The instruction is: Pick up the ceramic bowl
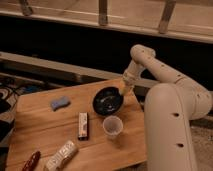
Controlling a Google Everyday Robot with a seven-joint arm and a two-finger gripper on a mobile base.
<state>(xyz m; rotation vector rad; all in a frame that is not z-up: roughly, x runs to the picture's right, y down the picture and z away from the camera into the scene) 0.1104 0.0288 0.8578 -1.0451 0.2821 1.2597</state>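
The ceramic bowl (108,100) was held above the wooden table (45,125), with the plastic cup (112,126) near its six o'clock. The gripper (123,92) was at the bowl's two o'clock rim, holding it.

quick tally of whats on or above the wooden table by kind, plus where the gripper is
Bowls: 1, the ceramic bowl
Cups: 1, the plastic cup
Sponges: 1, blue
Packaged items: 3
Total: 6
The gripper is at the bowl's right rim.
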